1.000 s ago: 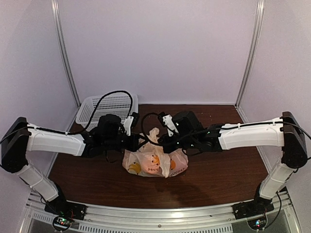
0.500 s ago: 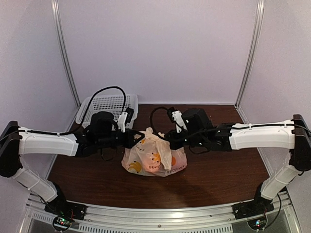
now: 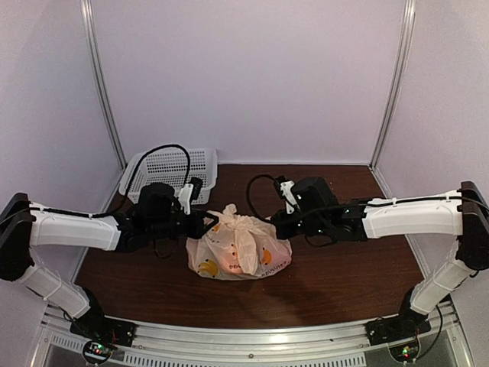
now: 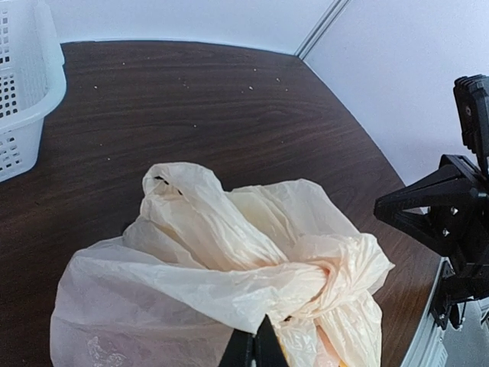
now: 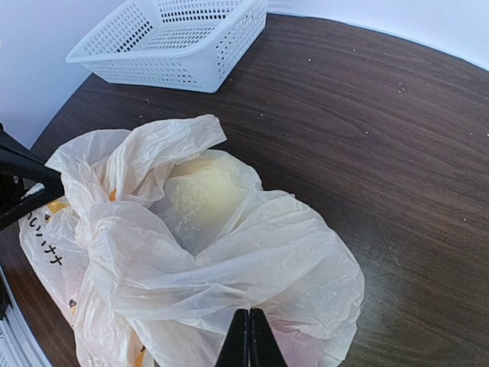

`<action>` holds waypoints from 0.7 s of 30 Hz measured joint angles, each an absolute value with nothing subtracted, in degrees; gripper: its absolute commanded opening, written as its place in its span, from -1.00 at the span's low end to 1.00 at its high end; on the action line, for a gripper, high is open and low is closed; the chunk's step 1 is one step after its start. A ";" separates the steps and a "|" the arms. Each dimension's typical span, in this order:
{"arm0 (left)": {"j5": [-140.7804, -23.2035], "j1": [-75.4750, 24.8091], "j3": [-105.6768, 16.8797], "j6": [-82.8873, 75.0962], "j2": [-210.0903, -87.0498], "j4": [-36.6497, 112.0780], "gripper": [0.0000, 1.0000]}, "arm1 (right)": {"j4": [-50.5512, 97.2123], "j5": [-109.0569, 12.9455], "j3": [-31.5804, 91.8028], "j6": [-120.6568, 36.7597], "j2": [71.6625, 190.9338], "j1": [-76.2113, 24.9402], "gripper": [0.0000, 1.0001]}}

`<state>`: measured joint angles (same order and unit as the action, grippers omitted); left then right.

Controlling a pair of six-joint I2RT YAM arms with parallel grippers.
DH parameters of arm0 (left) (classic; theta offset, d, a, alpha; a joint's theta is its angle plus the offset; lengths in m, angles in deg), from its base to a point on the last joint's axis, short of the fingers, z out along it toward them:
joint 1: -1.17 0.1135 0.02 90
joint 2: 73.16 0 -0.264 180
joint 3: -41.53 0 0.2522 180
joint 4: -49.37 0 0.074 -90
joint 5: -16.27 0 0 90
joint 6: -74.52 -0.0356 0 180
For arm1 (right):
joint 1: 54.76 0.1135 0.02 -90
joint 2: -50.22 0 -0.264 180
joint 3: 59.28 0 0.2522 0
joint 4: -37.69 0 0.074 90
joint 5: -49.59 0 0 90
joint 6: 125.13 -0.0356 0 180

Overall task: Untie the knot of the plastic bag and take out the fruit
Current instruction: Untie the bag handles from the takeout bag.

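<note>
The plastic bag (image 3: 238, 248) lies mid-table, cream film with yellow banana prints. Its knot (image 4: 336, 279) is a twisted bunch at the top, also showing in the top view (image 3: 234, 219). My left gripper (image 3: 208, 223) is at the bag's left side, shut on a fold of film (image 4: 256, 344) just beside the knot. My right gripper (image 3: 273, 226) is at the bag's right side, shut on a stretched fold of film (image 5: 249, 332). The fruit is inside the bag; one pale yellow round fruit (image 5: 202, 195) shows through the film, the others are hidden.
A white perforated basket (image 3: 166, 170) stands at the back left, also in the right wrist view (image 5: 176, 38). The enclosure's walls and posts ring the dark wooden table (image 3: 344, 267).
Both grippers have moved apart, left one leftward and right one rightward, each keeping hold of film. The bag's top is now a compact twisted knot between them.
</note>
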<state>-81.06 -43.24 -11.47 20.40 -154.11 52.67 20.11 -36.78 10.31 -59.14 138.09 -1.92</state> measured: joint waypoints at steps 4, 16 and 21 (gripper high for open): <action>-81.70 -43.24 -11.23 20.73 -154.11 53.70 -1.00 | 19.83 -37.52 10.53 -58.73 138.09 -1.92 -0.53; -83.51 -43.24 -11.23 20.91 -154.15 55.27 -1.00 | 18.32 -42.94 17.79 -56.39 138.51 -1.57 0.05; -83.93 -43.24 -11.23 20.93 -154.15 55.27 -1.00 | 18.12 -43.35 21.17 -55.58 142.14 -0.68 0.11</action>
